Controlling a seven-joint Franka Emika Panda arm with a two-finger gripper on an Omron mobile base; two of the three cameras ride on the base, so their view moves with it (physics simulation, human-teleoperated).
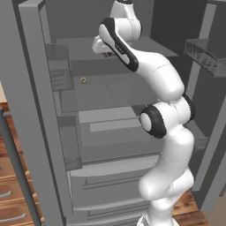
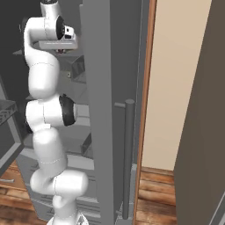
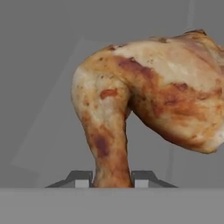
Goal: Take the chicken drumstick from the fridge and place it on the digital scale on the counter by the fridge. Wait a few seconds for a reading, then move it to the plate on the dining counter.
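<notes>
In the hand view we see the two dark finger tips of the gripper (image 3: 112, 178) closed narrowly on the thin bone end of the chicken drumstick (image 3: 148, 100), a golden-brown, lumpy piece of roasted meat. The shank stands directly between the jaws, touching both. We judge the grasp complete.

From the jaws, the drumstick's long axis runs straight up the hand view, then bends toward the right of that view, where the thick meaty end spreads. The bulk of the meat therefore lies off to one side of the grip line; we judge that it may swing or pivot in the jaws if the arm accelerates sharply.

Behind the meat we see only flat grey surface, which we take to be the interior of the fridge (image 1: 53, 132), a tall all-grey appliance with shelves and door bins. In the left base view the gripper (image 1: 104, 49) sits at the upper shelf level, inside the open compartment. A tiny round yellowish item (image 1: 83, 80) rests on a lower shelf, well apart from the hand.

The coming move, in our judgement, is a withdrawal backward out of the compartment, clear of the shelf edge and the door (image 2: 101, 110) that stands close beside the arm in the right base view.
</notes>
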